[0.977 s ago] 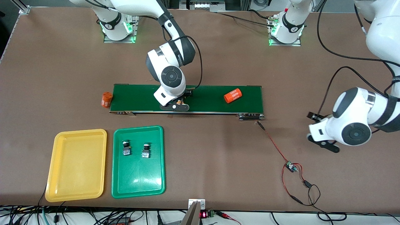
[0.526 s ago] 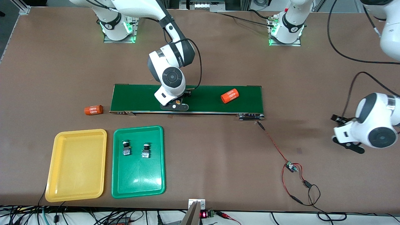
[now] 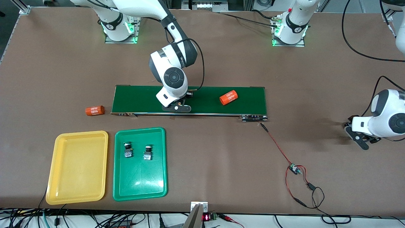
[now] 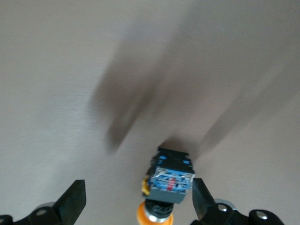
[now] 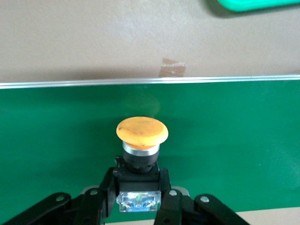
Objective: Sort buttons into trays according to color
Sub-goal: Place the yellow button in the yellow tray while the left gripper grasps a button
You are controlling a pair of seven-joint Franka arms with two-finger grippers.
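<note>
My right gripper [image 3: 177, 106] [image 5: 138, 187] is low over the dark-green belt, shut on the black body of an orange-capped button [image 5: 142, 131] that points across the belt. Near the left arm's end of the table my left gripper [image 3: 356, 134] [image 4: 138, 194] stands open. A second orange-capped button [image 4: 171, 180] lies on the table between its fingers, close against one finger [image 4: 202, 201]. Two more buttons [image 3: 128, 149] [image 3: 147, 152] lie in the green tray [image 3: 140, 186]. The yellow tray [image 3: 77, 177] beside it has nothing in it.
The conveyor belt [image 3: 142, 98] crosses the middle of the table. One orange cylinder [image 3: 228, 97] lies on it, another [image 3: 94, 110] on the table off the belt's end toward the right arm's end. A red wire with a small board [image 3: 294, 169] trails from the belt.
My right gripper has shut on the orange-capped button. The left arm swung out toward its end of the table. One cylinder dropped off the belt's end; the other rode toward the right arm's end.
</note>
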